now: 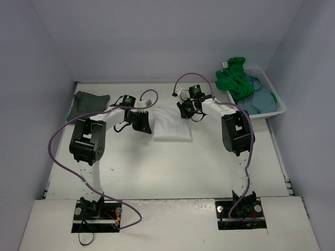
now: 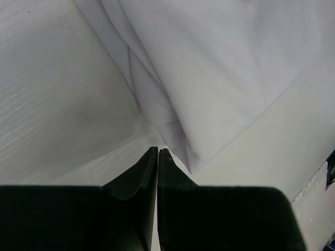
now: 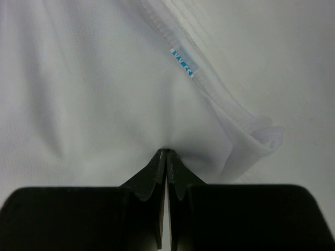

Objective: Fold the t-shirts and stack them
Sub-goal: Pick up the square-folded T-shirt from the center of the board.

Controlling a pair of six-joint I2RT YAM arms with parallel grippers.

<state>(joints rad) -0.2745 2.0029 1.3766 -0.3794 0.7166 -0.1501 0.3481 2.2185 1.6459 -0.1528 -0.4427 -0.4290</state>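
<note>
1. Finds the white t-shirt (image 1: 172, 127) folded into a rough rectangle on the table (image 1: 172, 172), lying flat between the two grippers.
2. Picks out, in the right wrist view, a stitched edge of the white t-shirt, a small blue-and-white label (image 3: 181, 63) sewn along it, and a bunched corner just past that.
3. Sets the left gripper (image 2: 158, 151) just beside the white t-shirt's left edge, low over the bare table. Shows the jaws pressed fully together with nothing between them, tips just short of a folded corner of the cloth.
4. Sets the right gripper (image 3: 166, 151) over the far right part of the white t-shirt. Shows the jaws closed tight, tips down against the cloth. Cannot tell whether any fabric is pinched between them.
5. Puts the dark grey t-shirt (image 1: 89, 103) well to the left of the white t-shirt, flat at the table's far-left corner.
6. Puts the bright green t-shirt (image 1: 235, 78) right of and beyond the white t-shirt, heaped in the white basket (image 1: 276, 97) and spilling over its far rim.
7. Puts the blue-grey t-shirt (image 1: 261, 100) in the same basket, touching the green one.
8. Traces purple cables (image 1: 56, 137) looping along both arms, on either side of the white t-shirt.
</note>
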